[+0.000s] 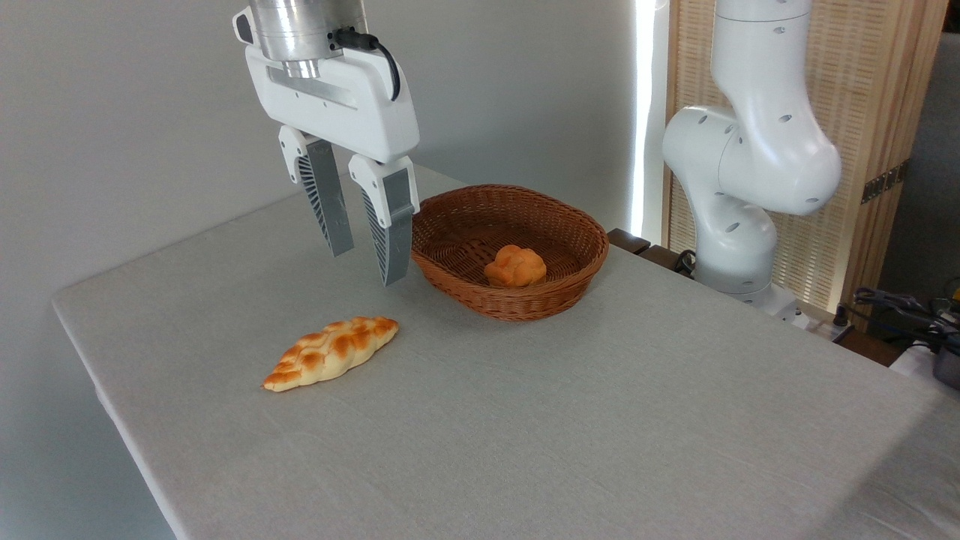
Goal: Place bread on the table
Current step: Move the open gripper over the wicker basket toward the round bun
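Observation:
The bread [515,266], a small round orange-brown knotted bun, lies inside the brown wicker basket [570,281] near the back of the table [525,435], which is covered in light grey-beige cloth. My gripper [366,268] hangs above the cloth just left of the basket, open, with nothing between its grey fingers [391,232]. It is apart from the bun and higher than it.
A long braided golden loaf [331,352] lies on the cloth below and left of the gripper. The arm's white base [739,187] stands behind the table at right. Cables and dark gear [915,315] sit at the far right edge.

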Robot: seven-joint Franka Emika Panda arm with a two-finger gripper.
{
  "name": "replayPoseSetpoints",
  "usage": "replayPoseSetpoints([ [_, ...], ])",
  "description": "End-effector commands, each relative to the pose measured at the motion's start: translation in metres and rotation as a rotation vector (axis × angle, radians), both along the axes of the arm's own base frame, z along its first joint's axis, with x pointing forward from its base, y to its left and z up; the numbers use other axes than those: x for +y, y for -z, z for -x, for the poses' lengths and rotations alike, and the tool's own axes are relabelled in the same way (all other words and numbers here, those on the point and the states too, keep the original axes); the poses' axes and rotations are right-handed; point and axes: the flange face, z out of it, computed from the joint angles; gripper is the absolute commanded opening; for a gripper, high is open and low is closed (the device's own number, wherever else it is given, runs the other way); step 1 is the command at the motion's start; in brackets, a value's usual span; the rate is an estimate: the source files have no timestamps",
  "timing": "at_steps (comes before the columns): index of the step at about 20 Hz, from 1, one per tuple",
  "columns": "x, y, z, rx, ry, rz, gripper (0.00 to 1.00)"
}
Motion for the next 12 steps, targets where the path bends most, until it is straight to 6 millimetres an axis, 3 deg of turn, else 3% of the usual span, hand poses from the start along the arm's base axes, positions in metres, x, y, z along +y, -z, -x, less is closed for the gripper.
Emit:
replayPoseSetpoints([
  [1,0.0059,-0.0015,0.0019,-0.005,-0.011,0.017,1.00],
  [12,0.0008,0.0003,0.0051,-0.003,-0.006,0.020,1.00],
])
